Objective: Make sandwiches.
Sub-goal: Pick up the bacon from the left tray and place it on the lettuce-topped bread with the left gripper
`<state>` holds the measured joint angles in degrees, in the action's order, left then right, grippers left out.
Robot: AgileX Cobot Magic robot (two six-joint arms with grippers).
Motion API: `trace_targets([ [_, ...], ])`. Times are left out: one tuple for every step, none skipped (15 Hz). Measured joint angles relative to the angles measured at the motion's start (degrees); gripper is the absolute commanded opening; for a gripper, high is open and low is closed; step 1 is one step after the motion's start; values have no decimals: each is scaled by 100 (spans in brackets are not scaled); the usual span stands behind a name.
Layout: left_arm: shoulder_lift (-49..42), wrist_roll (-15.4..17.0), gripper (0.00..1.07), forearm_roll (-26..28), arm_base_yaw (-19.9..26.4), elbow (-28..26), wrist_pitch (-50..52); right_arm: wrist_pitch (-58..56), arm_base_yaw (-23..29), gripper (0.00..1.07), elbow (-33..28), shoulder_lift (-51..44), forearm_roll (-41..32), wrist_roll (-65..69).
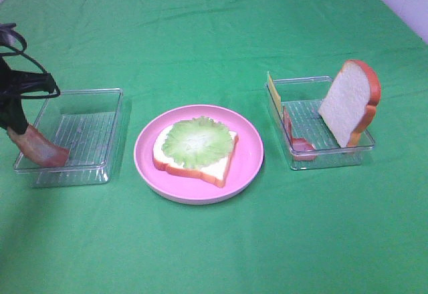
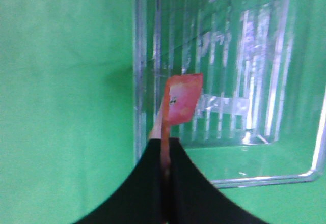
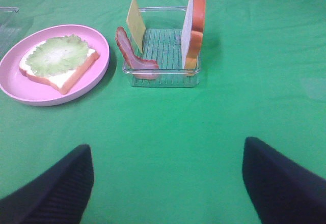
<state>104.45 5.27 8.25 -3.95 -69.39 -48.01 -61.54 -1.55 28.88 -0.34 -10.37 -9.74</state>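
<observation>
My left gripper [image 1: 18, 128] at the far left is shut on one end of a reddish-brown bacon strip [image 1: 41, 149]. The strip's lower end hangs inside the left clear tray [image 1: 87, 133]. In the left wrist view the black fingers [image 2: 193, 188] pinch the bacon strip [image 2: 182, 99] above the ribbed tray [image 2: 239, 81]. A bread slice [image 1: 215, 170] topped with a lettuce leaf [image 1: 197, 141] lies on the pink plate [image 1: 251, 152]. My right gripper [image 3: 168, 183] is open and holds nothing, well short of the right tray [image 3: 163, 76]; it is out of the exterior view.
The right tray [image 1: 328, 159] holds an upright bread slice [image 1: 348, 103], a yellow cheese square [image 1: 273, 88] and another bacon strip [image 1: 294, 137]. Green cloth covers the table. A pale wall corner shows at the back right.
</observation>
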Motion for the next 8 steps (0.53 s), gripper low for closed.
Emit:
trace_targets([
  [-286, -476, 0, 539, 0, -11, 57, 0, 0, 76, 0, 0, 0, 0],
  [-390, -773, 0, 928, 0, -11, 63, 0, 0, 76, 0, 0, 0, 0],
  [-390, -773, 0, 928, 0, -11, 63, 0, 0, 76, 0, 0, 0, 0],
  [-464, -1404, 0, 1868, 0, -40, 69, 0, 0, 76, 0, 0, 0, 0],
  [-464, -1805, 0, 2498, -6, -40, 80, 0, 0, 76, 0, 0, 0, 0],
  [-458, -2269, 0, 3111, -52, -40, 80, 0, 0, 76, 0, 0, 0, 0],
  [-458, -3002, 0, 4062, -258, -40, 80, 0, 0, 76, 0, 0, 0, 0],
  [-453, -3587, 0, 4790, -516, -40, 80, 0, 0, 76, 0, 0, 0, 0],
])
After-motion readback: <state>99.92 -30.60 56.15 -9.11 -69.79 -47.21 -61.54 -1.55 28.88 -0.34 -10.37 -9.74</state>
